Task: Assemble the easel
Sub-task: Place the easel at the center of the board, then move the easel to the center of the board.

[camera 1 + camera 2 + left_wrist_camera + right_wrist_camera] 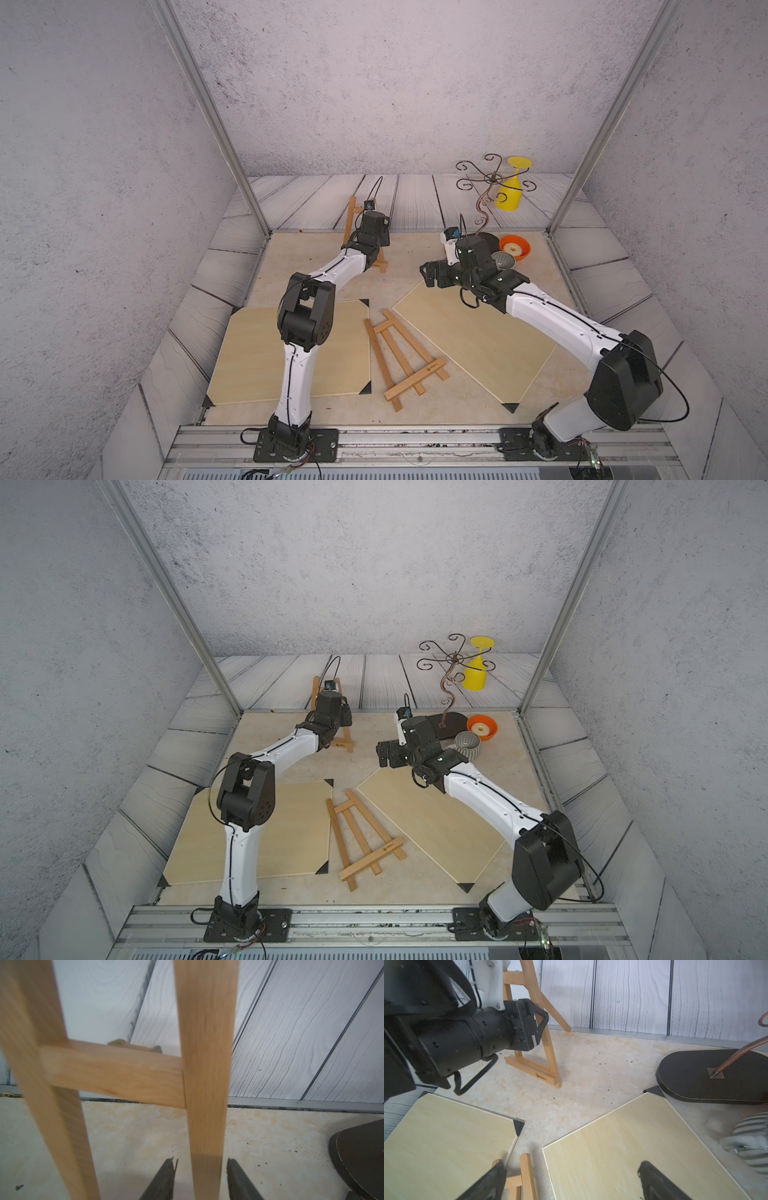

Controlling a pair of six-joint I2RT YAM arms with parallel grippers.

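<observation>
Wooden standing easel [551,1051] bears a small dark logo [542,1077], wording unclear.

We see white shells on the left arm [297,374] and right arm [552,316], bulky black joint housings [307,316] studded with small screws [435,1044], and thin black cables [478,1075] looping outside. The left hand [544,1020] and right hand [428,276] are black. Behind each sits a white camera mount [492,985], and the fingers [164,1178] taper to dark wedges.

Standing easel [351,216] half hidden behind left arm [332,268], blurred in wrist view.
</observation>
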